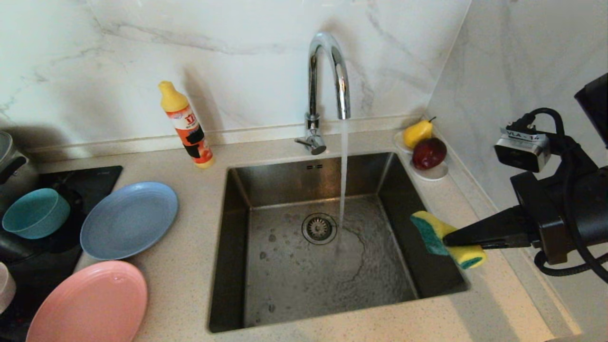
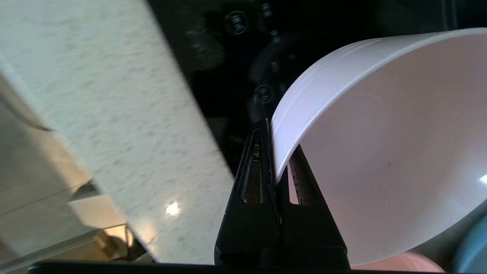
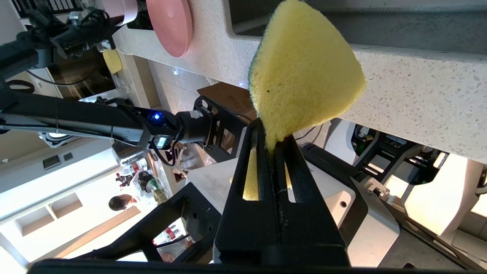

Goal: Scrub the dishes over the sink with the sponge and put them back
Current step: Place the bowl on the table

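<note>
Water runs from the chrome faucet (image 1: 327,71) into the steel sink (image 1: 285,285). My right gripper (image 1: 449,240) hovers over the sink's right rim, shut on the yellow sponge (image 1: 430,232) with its green face toward the basin; the right wrist view shows the sponge (image 3: 304,68) pinched in the gripper (image 3: 272,133). My left gripper (image 2: 277,140) is shut on the rim of the pale pink-white bowl (image 2: 380,152), which is tilted above the dark cooktop. Left of the sink lie the teal bowl (image 1: 35,213), the blue plate (image 1: 128,219) and the pink plate (image 1: 90,304).
An orange detergent bottle (image 1: 186,124) stands behind the sink's left corner. A white dish with a pear and red fruit (image 1: 427,152) sits at the back right by the wall. A steel pot (image 1: 9,161) and black cooktop (image 1: 95,178) fill the far left.
</note>
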{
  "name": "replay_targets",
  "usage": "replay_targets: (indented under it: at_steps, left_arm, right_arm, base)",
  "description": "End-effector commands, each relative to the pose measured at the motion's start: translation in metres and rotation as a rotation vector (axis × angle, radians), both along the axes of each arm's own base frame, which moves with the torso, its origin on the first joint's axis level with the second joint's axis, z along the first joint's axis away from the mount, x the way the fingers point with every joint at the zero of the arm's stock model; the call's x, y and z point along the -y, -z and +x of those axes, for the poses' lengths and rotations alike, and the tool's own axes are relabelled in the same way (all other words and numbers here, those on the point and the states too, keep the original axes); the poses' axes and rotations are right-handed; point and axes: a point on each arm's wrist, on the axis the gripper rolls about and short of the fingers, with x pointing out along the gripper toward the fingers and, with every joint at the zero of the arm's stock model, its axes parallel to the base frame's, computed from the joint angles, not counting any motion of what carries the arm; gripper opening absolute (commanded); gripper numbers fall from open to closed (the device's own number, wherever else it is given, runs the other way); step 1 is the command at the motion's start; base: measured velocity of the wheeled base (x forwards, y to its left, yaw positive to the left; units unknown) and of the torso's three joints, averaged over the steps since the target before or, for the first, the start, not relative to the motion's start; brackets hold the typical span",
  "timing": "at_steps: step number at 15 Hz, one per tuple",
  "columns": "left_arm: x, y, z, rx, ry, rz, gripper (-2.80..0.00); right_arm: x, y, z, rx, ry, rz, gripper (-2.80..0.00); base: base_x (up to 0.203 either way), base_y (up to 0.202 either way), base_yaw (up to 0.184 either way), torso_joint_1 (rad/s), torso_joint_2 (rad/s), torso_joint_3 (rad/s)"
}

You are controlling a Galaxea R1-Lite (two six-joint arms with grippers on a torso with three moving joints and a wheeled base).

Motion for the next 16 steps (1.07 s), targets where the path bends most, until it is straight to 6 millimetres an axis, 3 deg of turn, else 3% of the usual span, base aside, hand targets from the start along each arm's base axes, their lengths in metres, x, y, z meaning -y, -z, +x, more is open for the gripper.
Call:
replay_targets:
  at_steps: [1, 5, 6, 10, 16]
  left_arm:
    - [-0.006, 0.016, 0.003, -0.007, 0.008, -0.041, -2.80]
    - [-0.012, 0.027, 0.006, -0.012, 0.021, -0.060, -2.80]
    - [-0.012, 0.026, 0.007, -0.009, 0.029, -0.051, 0.00]
    - [-0.011, 0.014, 0.004, 0.063, 0.052, -0.047, 0.00]
    - [0.013, -0.054, -0.014, 0.195, 0.077, 0.067, 0.00]
  right_arm:
    - [-0.001, 0.002, 0.002, -0.017, -0.002, -0.001, -2.80]
    - [-0.002, 0.005, 0.005, -0.026, -0.004, -0.006, -2.80]
    - [-0.002, 0.005, 0.005, -0.023, -0.005, -0.006, -2.80]
    - [-0.003, 0.005, 0.005, -0.027, -0.004, -0.008, -2.80]
    - [-0.003, 0.003, 0.007, -0.015, -0.006, -0.005, -2.80]
  base:
    - [0.000, 0.000, 0.000, 0.000, 0.00, 0.000]
    - [0.000, 0.000, 0.000, 0.000, 0.00, 0.000]
    - [0.000, 0.000, 0.000, 0.000, 0.00, 0.000]
    - [0.000, 0.000, 0.000, 0.000, 0.00, 0.000]
    - [0.000, 0.000, 0.000, 0.000, 0.00, 0.000]
